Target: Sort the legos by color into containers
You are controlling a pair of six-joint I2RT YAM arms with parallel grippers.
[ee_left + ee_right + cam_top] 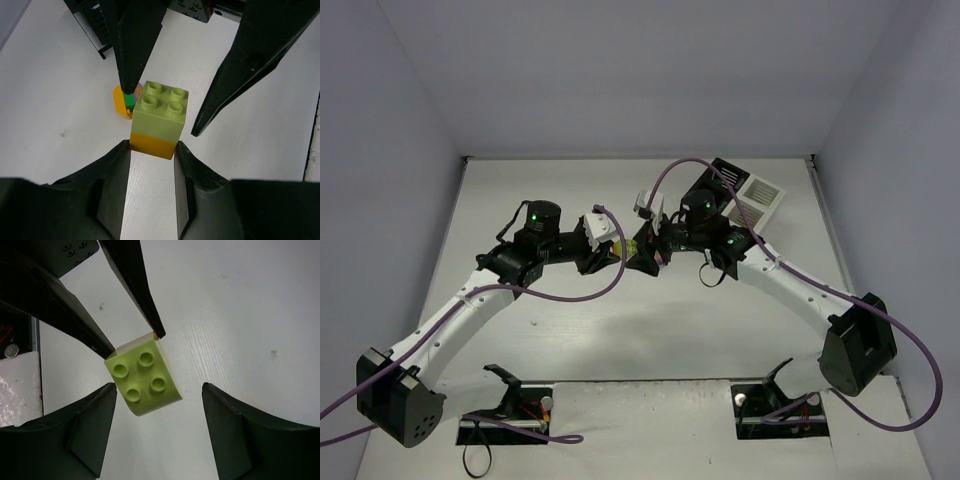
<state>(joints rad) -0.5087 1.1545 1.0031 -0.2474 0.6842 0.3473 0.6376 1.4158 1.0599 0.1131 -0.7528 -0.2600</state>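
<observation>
A stacked brick, lime green (160,107) on an orange base (152,145), hangs above the table between both grippers; it also shows in the top view (640,246). My left gripper (152,147) is shut on the orange base, one finger on each side. My right gripper (159,387) faces it, open wide around the lime half (142,377) without gripping; its left finger (95,415) is close to the brick. The two grippers meet at the table's centre in the top view, left (620,254) and right (650,250). The black and white bins (745,190) stand far right, partly hidden by the right arm.
A rounded orange brick with green and purple bits (123,101) lies on the table under the held brick. The black bin's slatted side (95,25) shows beyond it. The arm bases with cables (510,415) sit at the near edge.
</observation>
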